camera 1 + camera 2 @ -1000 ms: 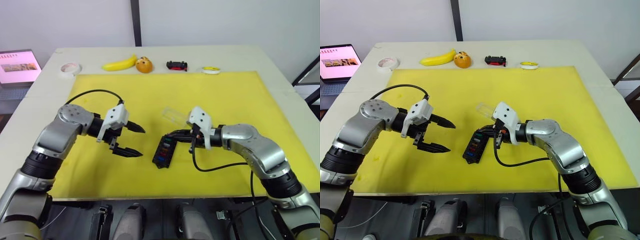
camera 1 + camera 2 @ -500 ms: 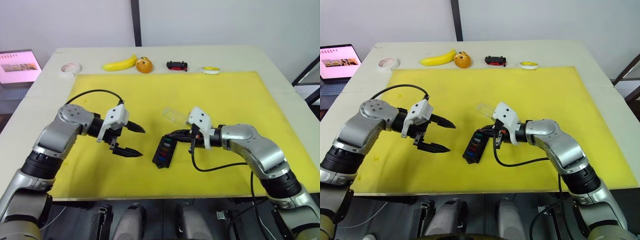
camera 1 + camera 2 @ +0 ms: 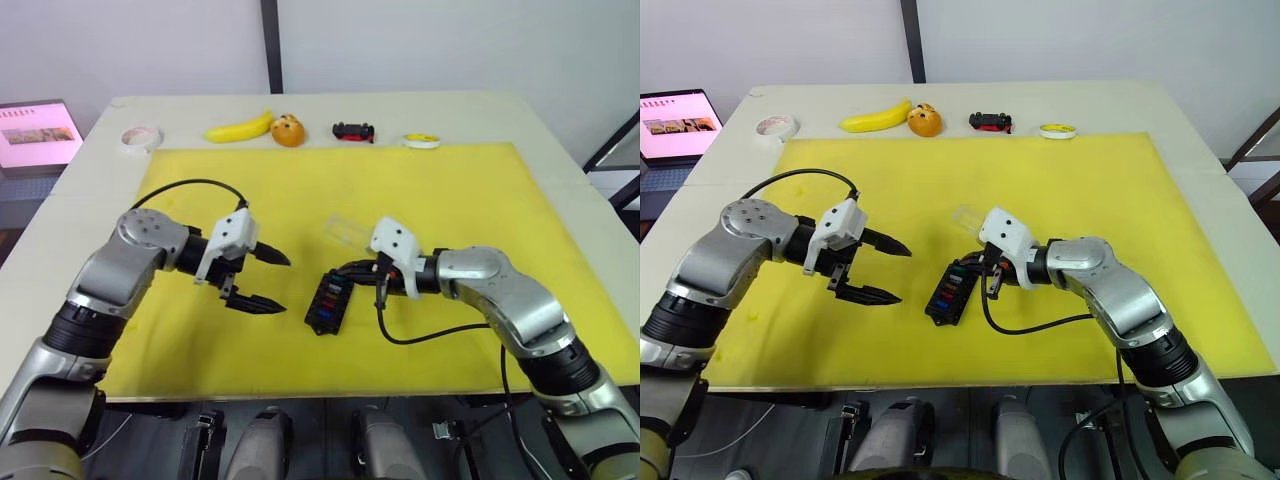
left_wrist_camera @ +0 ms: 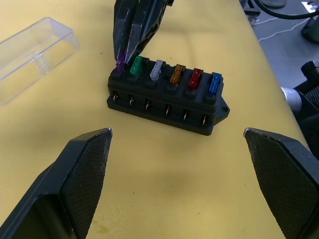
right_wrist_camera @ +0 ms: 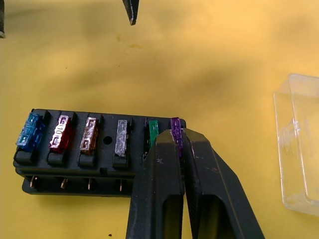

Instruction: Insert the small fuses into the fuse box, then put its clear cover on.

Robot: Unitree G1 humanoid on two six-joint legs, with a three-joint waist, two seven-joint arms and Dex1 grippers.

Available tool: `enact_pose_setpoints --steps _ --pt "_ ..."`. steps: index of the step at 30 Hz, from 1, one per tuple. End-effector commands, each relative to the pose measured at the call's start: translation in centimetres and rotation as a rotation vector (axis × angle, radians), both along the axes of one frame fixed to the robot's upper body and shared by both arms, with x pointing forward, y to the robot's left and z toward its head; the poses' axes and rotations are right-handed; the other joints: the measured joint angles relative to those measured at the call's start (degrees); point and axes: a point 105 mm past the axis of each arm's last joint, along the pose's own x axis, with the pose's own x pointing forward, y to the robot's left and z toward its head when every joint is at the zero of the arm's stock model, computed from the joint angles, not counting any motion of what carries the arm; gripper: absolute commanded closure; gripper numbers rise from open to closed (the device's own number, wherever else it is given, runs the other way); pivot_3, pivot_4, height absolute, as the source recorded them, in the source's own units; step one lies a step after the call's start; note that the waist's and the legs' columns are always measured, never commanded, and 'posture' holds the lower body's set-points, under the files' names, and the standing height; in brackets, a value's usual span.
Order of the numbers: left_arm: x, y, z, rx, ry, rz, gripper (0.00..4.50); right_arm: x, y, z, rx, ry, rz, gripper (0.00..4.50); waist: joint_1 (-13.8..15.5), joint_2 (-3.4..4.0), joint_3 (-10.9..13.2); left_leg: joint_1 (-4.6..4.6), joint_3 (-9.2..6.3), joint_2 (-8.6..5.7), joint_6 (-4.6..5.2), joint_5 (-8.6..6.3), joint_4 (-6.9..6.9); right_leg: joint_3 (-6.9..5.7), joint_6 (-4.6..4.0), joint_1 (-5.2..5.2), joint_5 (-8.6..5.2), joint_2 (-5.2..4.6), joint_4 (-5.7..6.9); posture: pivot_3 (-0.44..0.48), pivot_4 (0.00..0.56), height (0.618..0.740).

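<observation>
A: Black plastic, that's your fuse box (image 4: 167,99), lying near the middle of the yellow mat (image 3: 450,200) on the worktop (image 3: 560,150). Six small fuses (image 5: 89,134) stand in its top row: blue, red, brown, grey, green, purple.

B: And the purple one?

A: At the row's end. Your right pincer (image 5: 177,137) is clamped on the purple fuse (image 5: 175,134), fingers nearly together with only the chip between them. From the left wrist view the same black fingers come down onto that end slot. Whether the fuse is seated fully, you can't tell.

B: The clear cover?

A: The clear cover (image 4: 35,57) lies flat on the mat just beside the box, on the far side of it, apart from it, not touching either pincer.

B: Left side?

A: Your left pincer (image 3: 262,280) hovers over the mat near the box, on its left, fingers spread wide, holding nothing. Its pads (image 4: 82,172) point toward the box, well short of touching it.

B: Further out?

A: Along the far edge of the worktop, off the mat: a roll of tape (image 3: 141,137), a banana (image 3: 240,128), an orange fruit (image 3: 288,130), a black-and-red toy car (image 3: 354,131), and a small yellow-and-white roll (image 3: 423,140). A laptop screen (image 3: 38,132) sits beyond the worktop's left edge.
</observation>
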Motion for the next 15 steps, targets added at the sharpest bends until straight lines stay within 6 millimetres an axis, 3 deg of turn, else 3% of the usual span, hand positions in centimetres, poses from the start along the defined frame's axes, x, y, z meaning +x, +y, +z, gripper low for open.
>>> enact_pose_setpoints --steps 1,15 --pt "-0.1 -0.2 0.8 -0.009 -0.044 -0.012 0.04 -0.4 0.5 0.3 0.001 0.011 0.029 4.50 0.00 0.00 0.00 0.00 0.00 0.00 0.00 0.00 0.00 0.00 0.00 0.00 0.00 0.00 0.00 0.000 0.150 0.740" --pt "0.0 -0.4 0.8 -0.010 -0.050 -0.015 0.04 -0.4 0.5 1.5 0.026 -0.013 0.028 4.50 0.03 0.00 0.00 -0.01 0.00 0.00 0.00 0.00 0.00 0.00 0.00 0.00 0.00 0.00 0.00 0.000 0.150 0.740"
